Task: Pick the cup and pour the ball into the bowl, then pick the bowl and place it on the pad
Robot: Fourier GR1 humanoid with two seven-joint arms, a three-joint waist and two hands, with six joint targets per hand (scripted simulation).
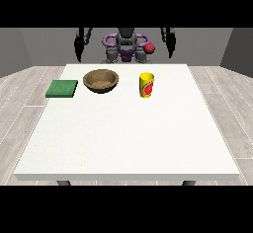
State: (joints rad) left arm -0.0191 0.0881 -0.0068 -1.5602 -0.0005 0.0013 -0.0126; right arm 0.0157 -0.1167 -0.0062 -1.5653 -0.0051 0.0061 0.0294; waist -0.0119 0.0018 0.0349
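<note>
A yellow cup (146,85) with a red mark stands upright on the white table (128,133), right of centre near the far edge. Its inside is hidden, but a red ball shows above it. Left of it sits a brown bowl (101,81), and further left lies a flat green pad (62,88). Both hands hang beside the robot behind the table's far edge, well away from the objects. The hand at the view's left (78,46) and the hand at the view's right (171,43) have fingers pointing down, straight, holding nothing.
The robot's torso (126,47) stands behind the far edge with a red ball (149,48) at its side. Wooden floor surrounds the table. A wide stretch of white tabletop lies between the objects and the near edge.
</note>
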